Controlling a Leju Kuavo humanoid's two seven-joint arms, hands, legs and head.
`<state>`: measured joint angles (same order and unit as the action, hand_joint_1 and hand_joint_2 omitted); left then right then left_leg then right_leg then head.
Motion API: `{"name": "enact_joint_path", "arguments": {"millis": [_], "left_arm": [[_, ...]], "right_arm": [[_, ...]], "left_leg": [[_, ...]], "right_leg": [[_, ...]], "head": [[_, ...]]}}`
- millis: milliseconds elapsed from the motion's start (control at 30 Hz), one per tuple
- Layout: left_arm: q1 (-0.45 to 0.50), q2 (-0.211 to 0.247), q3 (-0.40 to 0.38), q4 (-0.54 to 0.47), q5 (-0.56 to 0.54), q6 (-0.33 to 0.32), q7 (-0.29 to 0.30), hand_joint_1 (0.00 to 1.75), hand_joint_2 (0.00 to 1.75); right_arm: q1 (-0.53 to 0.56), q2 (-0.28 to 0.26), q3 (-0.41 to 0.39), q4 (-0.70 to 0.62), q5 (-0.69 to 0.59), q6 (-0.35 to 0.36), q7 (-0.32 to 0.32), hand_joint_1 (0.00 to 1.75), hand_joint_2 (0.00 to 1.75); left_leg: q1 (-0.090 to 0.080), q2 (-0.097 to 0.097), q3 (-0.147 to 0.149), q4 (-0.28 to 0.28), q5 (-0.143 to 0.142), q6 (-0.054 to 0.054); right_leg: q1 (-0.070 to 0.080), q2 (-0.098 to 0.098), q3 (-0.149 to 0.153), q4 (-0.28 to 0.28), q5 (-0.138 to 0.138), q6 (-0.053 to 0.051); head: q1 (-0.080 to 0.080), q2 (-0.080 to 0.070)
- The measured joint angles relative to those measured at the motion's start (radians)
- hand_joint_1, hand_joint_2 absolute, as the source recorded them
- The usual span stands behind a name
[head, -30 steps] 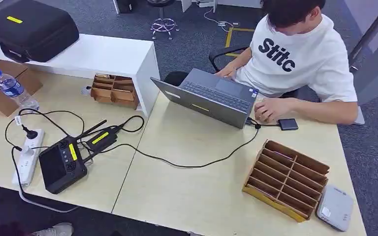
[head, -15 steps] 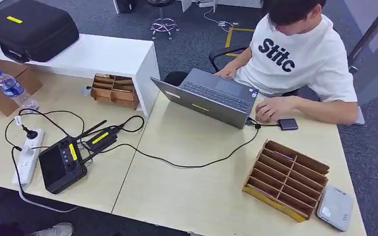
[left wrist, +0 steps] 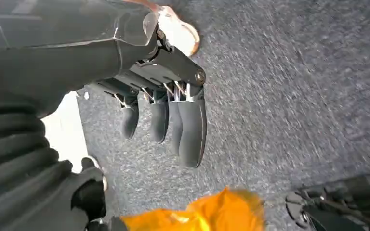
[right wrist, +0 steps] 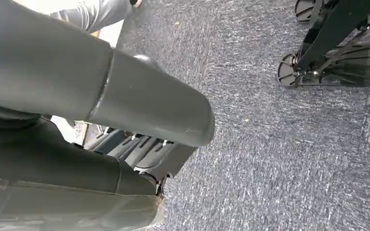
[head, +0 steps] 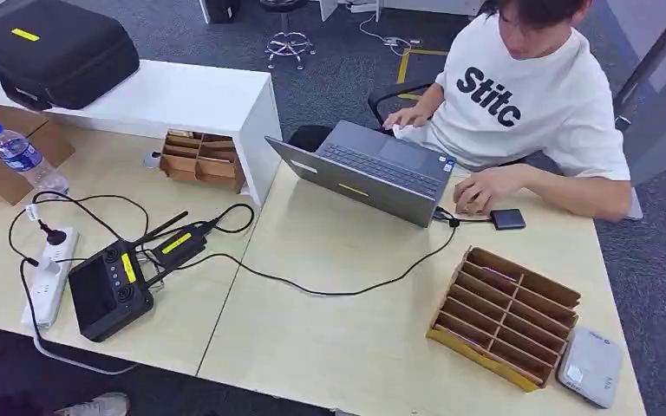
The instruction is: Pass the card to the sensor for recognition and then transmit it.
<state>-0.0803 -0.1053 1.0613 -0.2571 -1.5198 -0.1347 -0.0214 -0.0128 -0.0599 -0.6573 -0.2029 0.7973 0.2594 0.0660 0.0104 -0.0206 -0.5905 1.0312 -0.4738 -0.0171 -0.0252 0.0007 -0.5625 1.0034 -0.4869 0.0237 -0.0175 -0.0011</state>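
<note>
Both arms hang by the floor — left robot hand (left wrist: 166,113) w/ fingers spread, holding nothing; right robot hand (right wrist: 139,151) state can't tell. No card visible; prob. stored in cardboard rack (head: 505,316) beside white sensor (head: 590,367) on desk (head: 347,338) — handy for scanning.

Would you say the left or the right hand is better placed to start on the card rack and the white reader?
Right, probably: the cardboard rack and white reader sit on the table's right. Both the left hand and right hand hang over carpet, holding nothing.
</note>
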Motion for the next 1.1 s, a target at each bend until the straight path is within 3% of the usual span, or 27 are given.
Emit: {"name": "enact_joint_path", "arguments": {"millis": [133, 167, 267, 300, 333, 367, 400, 433, 567, 1100], "left_arm": [[0.002, -0.005, 0.0, 0.0, 0.0, -0.001, -0.005, 1.26, 0.0], [0.002, -0.005, 0.0, 0.0, 0.0, -0.001, -0.005, 1.4, 0.0], [0.002, -0.006, 0.0, 0.0, 0.0, -0.001, -0.005, 1.54, 0.0], [0.003, -0.006, 0.0, 0.0, 0.001, -0.001, -0.008, 1.61, 1.75], [0.003, -0.006, 0.0, 0.0, 0.002, -0.001, -0.011, 1.64, 1.75], [0.003, -0.006, 0.0, 0.0, 0.003, -0.002, -0.012, 1.52, 1.75], [0.003, -0.007, 0.0, 0.0, 0.003, -0.002, -0.014, 0.24, 1.75], [0.003, -0.007, 0.0, 0.0, 0.003, -0.003, -0.013, 0.0, 1.75], [0.009, -0.007, -0.019, 0.0, 0.022, 0.009, 0.025, 0.0, 1.75], [0.067, 0.023, -0.291, -0.004, 0.455, 0.047, 0.032, 0.0, 1.75]], "right_arm": [[0.002, 0.001, 0.0, 0.0, 0.003, -0.002, -0.003, 1.69, 0.0], [0.002, 0.001, 0.0, 0.0, 0.004, -0.002, -0.003, 1.69, 0.0], [0.002, 0.002, 0.0, 0.0, 0.005, -0.003, -0.003, 1.71, 0.0], [0.002, 0.002, 0.0, 0.0, 0.005, -0.004, -0.003, 1.69, 0.0], [0.002, 0.003, 0.0, 0.0, 0.007, -0.005, -0.004, 1.54, 0.0], [0.003, 0.003, 0.0, 0.0, 0.008, -0.006, -0.005, 0.0, 1.75], [0.003, 0.003, 0.0, 0.0, 0.009, -0.008, -0.006, 0.0, 1.75], [0.003, 0.004, 0.0, 0.0, 0.01, -0.011, -0.005, 0.0, 1.75], [0.005, 0.007, 0.012, -0.001, 0.007, -0.049, 0.046, 0.0, 1.75], [0.045, 0.016, 0.181, -0.04, -0.224, -0.111, 0.022, 0.0, 1.75]], "left_leg": [[0.0, 0.0, 0.0, 0.0, 0.0, 0.0], [0.0, 0.0, 0.0, 0.0, 0.0, 0.0], [0.0, 0.0, 0.0, 0.0, 0.0, 0.0], [0.0, 0.0, 0.0, 0.0, 0.0, 0.0], [0.0, 0.0, 0.0, 0.0, 0.0, 0.0], [0.0, 0.0, 0.0, 0.0, 0.0, 0.0], [0.0, 0.0, 0.0, 0.0, 0.0, 0.0], [0.0, 0.0, 0.0, 0.0, 0.0, 0.0], [0.0, 0.0, 0.0, 0.0, 0.0, 0.0], [0.0, 0.0, 0.0, 0.0, 0.0, 0.0]], "right_leg": [[0.0, 0.0, 0.0, 0.0, 0.0, 0.0], [0.0, 0.0, 0.0, 0.0, 0.0, 0.0], [0.0, 0.0, 0.0, 0.0, 0.0, 0.0], [0.0, 0.0, 0.0, 0.0, 0.0, 0.0], [0.0, 0.0, 0.0, 0.0, 0.0, 0.0], [0.0, 0.0, 0.0, 0.0, 0.0, 0.0], [0.0, 0.0, 0.0, 0.0, 0.0, 0.0], [0.0, 0.0, 0.0, 0.0, 0.0, 0.0], [0.0, 0.0, 0.0, 0.0, 0.0, 0.0], [0.0, 0.0, 0.0, 0.0, 0.0, 0.0]], "head": [[0.0, 0.0], [0.0, 0.0], [0.0, 0.0], [0.0, 0.0], [0.0, 0.0], [0.0, 0.0], [0.0, 0.0], [0.0, 0.0], [0.0, 0.0], [0.0, 0.0]]}}
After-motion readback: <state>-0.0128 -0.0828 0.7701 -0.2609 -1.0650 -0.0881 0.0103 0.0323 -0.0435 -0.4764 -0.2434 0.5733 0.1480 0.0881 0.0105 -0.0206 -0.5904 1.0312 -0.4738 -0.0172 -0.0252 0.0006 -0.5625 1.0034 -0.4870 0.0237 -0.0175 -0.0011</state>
